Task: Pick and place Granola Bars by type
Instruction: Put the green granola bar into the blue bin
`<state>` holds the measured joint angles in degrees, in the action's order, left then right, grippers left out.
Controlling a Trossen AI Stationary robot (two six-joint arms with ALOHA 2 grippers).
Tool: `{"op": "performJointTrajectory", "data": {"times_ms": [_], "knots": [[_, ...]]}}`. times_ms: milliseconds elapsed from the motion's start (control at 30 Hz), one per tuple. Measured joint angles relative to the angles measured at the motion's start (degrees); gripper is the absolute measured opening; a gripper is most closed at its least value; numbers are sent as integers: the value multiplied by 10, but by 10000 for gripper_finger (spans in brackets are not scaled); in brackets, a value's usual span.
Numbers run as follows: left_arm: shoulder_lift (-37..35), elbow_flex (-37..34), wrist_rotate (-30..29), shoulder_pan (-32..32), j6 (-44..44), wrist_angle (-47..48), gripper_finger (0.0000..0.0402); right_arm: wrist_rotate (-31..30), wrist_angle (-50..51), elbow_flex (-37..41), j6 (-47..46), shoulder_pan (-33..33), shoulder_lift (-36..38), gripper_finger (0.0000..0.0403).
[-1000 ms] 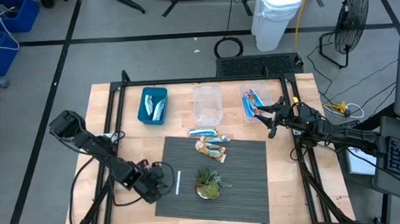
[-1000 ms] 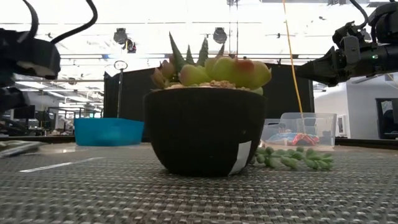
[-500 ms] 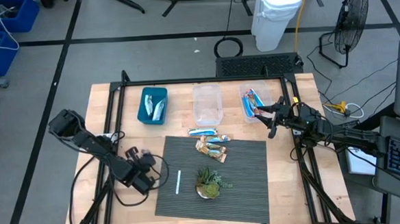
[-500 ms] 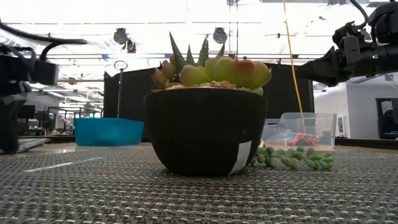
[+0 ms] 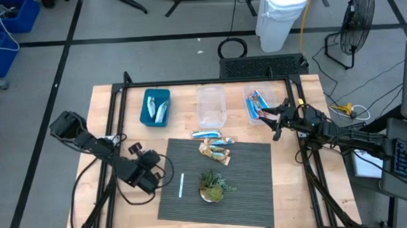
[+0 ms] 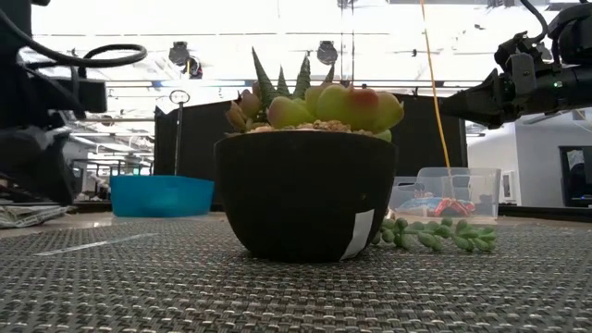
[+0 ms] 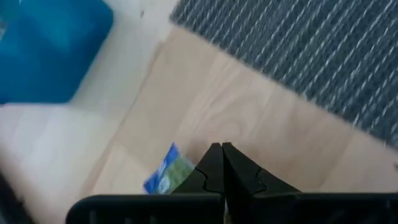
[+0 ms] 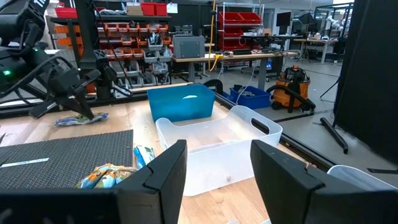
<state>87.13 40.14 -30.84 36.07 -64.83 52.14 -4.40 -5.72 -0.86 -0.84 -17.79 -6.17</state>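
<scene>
My left gripper is shut and points steeply down over the bare wood left of the grey mat. A blue-green granola bar lies on the wood right under its fingers, also visible from across the table. More bars lie at the mat's far edge: a silvery-blue one and tan ones. The blue bin holds silvery bars, and the right clear bin holds blue-and-red ones. My right gripper waits open and level beside that bin. My left gripper has its shut fingertips just over the blue-green bar, whose end shows beside one finger. The fingers hide the rest of it. The bar lies flat on the wood, and I cannot tell whether the fingers touch it.
A potted succulent stands on the mat near its front, with a thin white stick to its left. An empty clear bin stands between the other two. Black frame rails run along the table's sides.
My left gripper has gone from the mat's left edge toward the table's far edge, has risen a little and has tipped as it went. It has stayed shut. The blue-green bar has kept its place on the wood.
</scene>
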Motion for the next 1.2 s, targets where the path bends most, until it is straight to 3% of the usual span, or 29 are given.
{"op": "performJointTrajectory", "data": {"times_ms": [200, 400, 533, 833, 1000, 1200], "knots": [[-1, 85, 10, -1, -110, 143, 1, 0, 0, 0, 0, 0, 0, 169], [-2, 148, 118, -3, -269, 217, 11, 0, 0, 0, 0, 0, 0, 169], [-2, 134, 205, -8, -325, 226, 46, 0, 0, 0, 0, 0, 0, 169], [-2, 68, 309, -8, -421, 226, 176, 0, 0, 0, 0, 0, 0, 169], [-2, 54, 322, -8, -419, 225, 232, 0, 0, 0, 0, 0, 0, 169], [-22, 54, 301, -8, -407, 224, 249, 0, 0, 0, 0, 0, 0, 169]]}}
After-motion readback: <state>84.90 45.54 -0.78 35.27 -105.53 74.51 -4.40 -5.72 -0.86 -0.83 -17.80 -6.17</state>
